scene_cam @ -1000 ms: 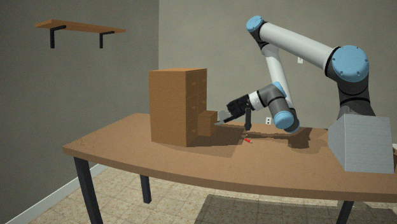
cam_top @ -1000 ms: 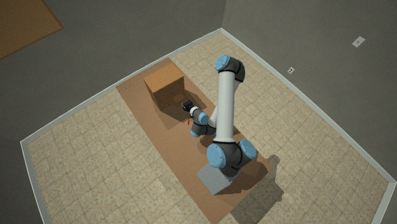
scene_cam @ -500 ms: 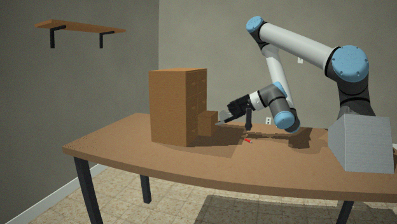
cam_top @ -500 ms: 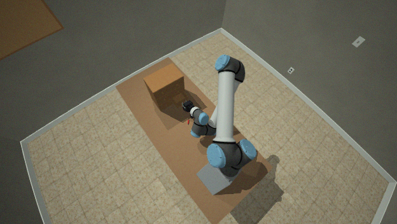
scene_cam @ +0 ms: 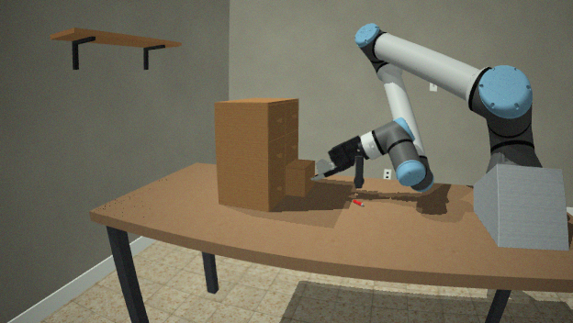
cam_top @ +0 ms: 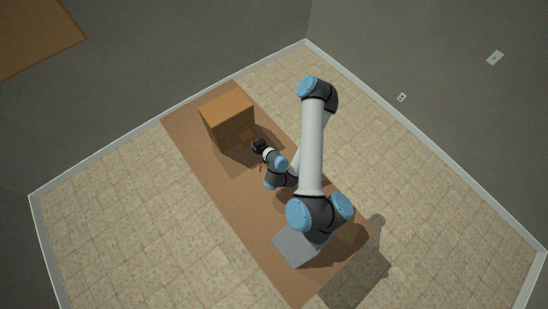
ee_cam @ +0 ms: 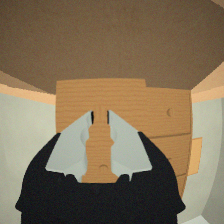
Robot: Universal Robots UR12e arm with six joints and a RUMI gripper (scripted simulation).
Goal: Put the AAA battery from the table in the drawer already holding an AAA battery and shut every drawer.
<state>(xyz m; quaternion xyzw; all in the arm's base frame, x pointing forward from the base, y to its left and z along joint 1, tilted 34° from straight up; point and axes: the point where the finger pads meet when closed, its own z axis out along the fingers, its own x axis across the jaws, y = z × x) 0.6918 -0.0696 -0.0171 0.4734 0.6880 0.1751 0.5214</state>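
Battery (cam_top: 260, 168) (scene_cam: 357, 202) lies on the table (cam_top: 237, 206) (scene_cam: 294, 243), below the gripper (cam_top: 253, 146) (scene_cam: 313, 178) (ee_cam: 100, 111), back toward the base and off to the robot's left. Long axis runs roughly chest-to-base, a bit skewed. Fingers nearly together, at the front of the pulled-out low drawer (scene_cam: 296, 179) (ee_cam: 72, 102); looks clamped on its knob, mostly hidden. I judge opening is the step in hand. Next, I'd release, back off, swing left and down, square the jaws across the battery; too much pull could drop the drawer.

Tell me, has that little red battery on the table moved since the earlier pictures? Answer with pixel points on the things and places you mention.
No. The red battery (cam_top: 260, 168) (scene_cam: 357, 203) lies in the same spot on the table (cam_top: 246, 211) (scene_cam: 294, 243), just as far from the chest (cam_top: 226, 107) (scene_cam: 243, 156).
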